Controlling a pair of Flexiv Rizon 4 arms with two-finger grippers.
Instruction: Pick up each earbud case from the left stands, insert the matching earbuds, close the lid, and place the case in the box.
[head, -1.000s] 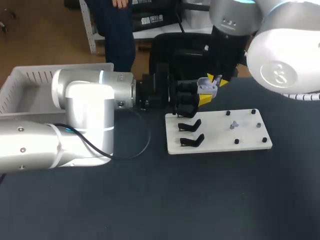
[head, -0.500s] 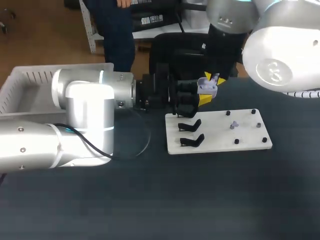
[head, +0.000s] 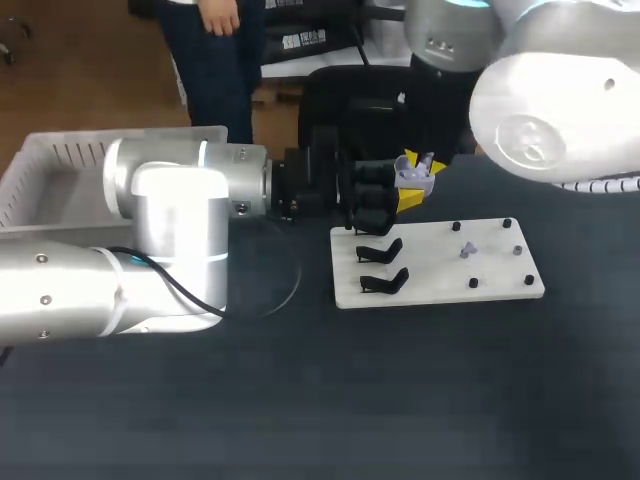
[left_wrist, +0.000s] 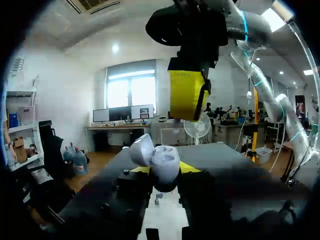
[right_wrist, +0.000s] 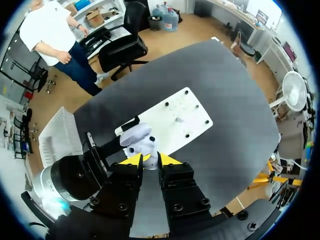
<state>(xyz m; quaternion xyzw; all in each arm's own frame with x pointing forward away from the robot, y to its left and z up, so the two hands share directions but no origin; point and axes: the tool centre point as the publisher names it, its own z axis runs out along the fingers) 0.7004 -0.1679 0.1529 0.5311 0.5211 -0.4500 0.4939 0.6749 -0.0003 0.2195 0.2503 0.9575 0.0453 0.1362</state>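
your left pincer (left_wrist: 159, 172) is closed on the earbud case (left_wrist: 154, 159), with one yellow tip on each side of its body, and it holds the case in the air above the bench (head: 300, 400). the lid (left_wrist: 139, 149) of the case stands open. the right pincer (right_wrist: 150, 160) hangs just above the case and points down at the open cup. whether it carries an earbud i cannot tell, because that place is hidden. below both pincers, a little ahead of the left one, lies the white board (head: 440, 285) with two black stands (head: 382, 250) and one small earbud (head: 466, 250) among the pegs. the box (head: 60, 150) is well apart, back beside the left arm. i judge that you are in the inserting step, so the main risks are about alignment. if the right pincer comes down a little off the cup, an earbud can hit the rim, jump out and roll on the bench. if it presses too hard, the case may turn or slip in the left grip, because the smooth round shell gives the tips little to hold. the open lid is also close to the right pincer, and a sideways touch could push it shut too early. please go down slowly and keep the left arm steady.
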